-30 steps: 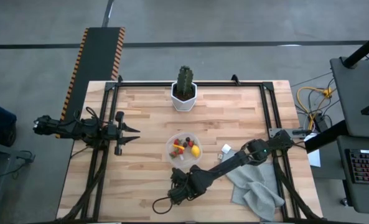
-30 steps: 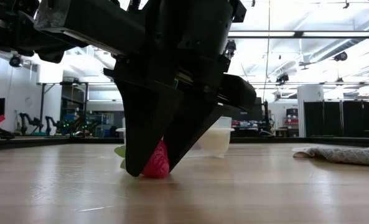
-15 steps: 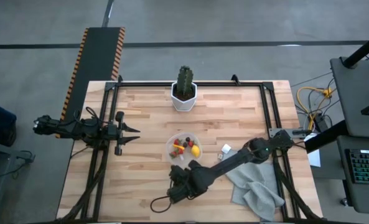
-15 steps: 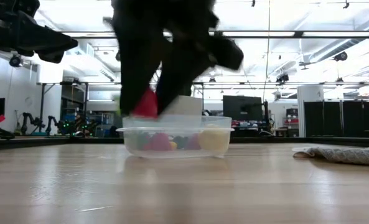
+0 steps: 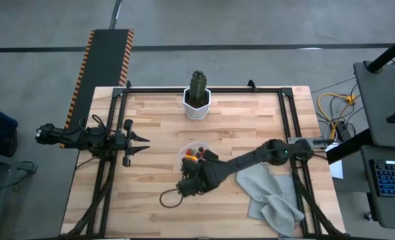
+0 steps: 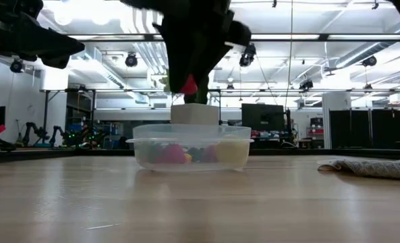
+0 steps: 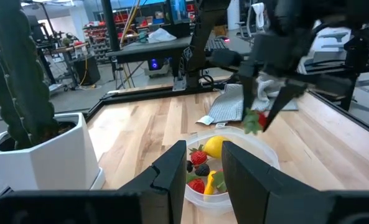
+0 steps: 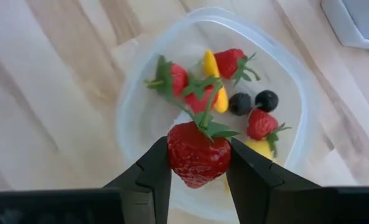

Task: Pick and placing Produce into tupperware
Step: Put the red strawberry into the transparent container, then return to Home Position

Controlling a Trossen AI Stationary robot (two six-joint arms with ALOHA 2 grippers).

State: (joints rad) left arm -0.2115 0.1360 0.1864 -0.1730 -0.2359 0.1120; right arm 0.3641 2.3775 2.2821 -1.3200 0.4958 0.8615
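Observation:
My right gripper is shut on a red toy strawberry and hangs over the round clear tupperware. In the low view the strawberry is well above the tupperware's rim. Inside lie more strawberries, a yellow lemon, a yellow-orange piece and two dark berries. My left gripper waits open over the table's left part, pointing right at the tupperware. My right gripper pinches the strawberry's red body between its two fingers, one on each side. The fingers come from above, pointing down. The strawberry is lifted clear over the tupperware, and its green leaves stick out of the hold.
A green cactus in a white hexagonal pot stands at the table's far edge. A grey cloth lies near the right near corner. A dark cable loop trails from the right wrist. Bare wood lies left of and in front of the tupperware.
My right gripper, shut on the strawberry, has risen from the table in front of the tupperware. It has moved toward the far edge until it hangs over the tupperware. The strawberry has been lifted clear of the wood.

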